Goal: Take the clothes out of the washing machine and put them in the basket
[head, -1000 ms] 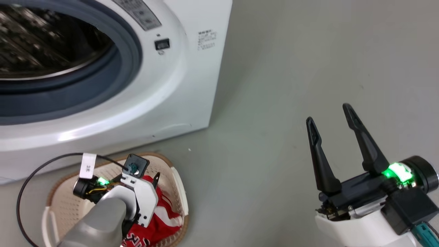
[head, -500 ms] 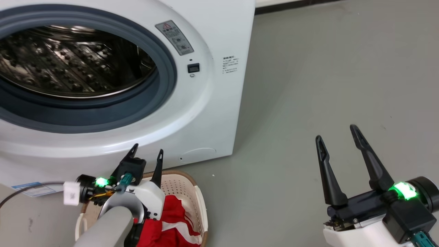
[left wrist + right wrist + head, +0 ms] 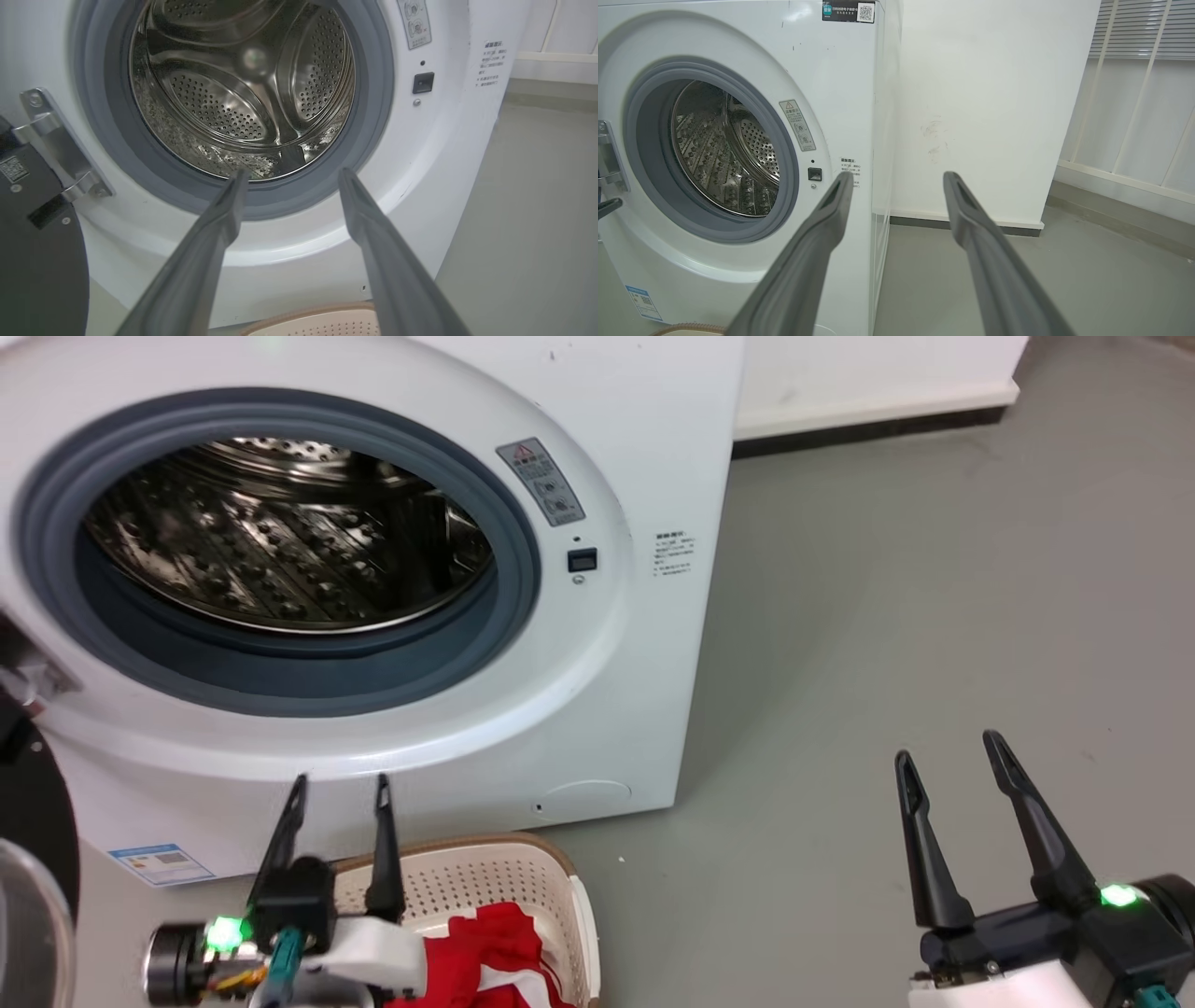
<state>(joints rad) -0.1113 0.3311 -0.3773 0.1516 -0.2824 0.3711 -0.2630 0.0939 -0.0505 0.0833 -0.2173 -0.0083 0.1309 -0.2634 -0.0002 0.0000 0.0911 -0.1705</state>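
Clothes: red fabric with a white stripe, bunched inside the basket at the bottom of the head view, left of centre. The lower part is cut off by the frame edge and the lettering cannot be read.

Basket: cream, perforated wall, brown rim. It is set on the grey floor just in front of the base of the washing machine. A sliver of its rim is also seen at the bottom edge of the left wrist view.

Left gripper: seen at lower left of the head view, above the near left part of the basket, fingers pointing up the frame toward the washer's front panel. The fingers are parted wide and hold no fabric. In the left wrist view the same gripper is aimed at the lower edge of the porthole.

Washing machine: porthole uncovered, grey gasket around a perforated steel drum. The door is swung out at the far left edge; its hinge bracket is noted at the left of the left wrist view. A warning label and a small black latch sit right of the porthole.

Right gripper: lower right of the head view, over bare floor, well apart from the basket, fingers spread wide. In the right wrist view its fingers frame the washer's right corner and a white wall.
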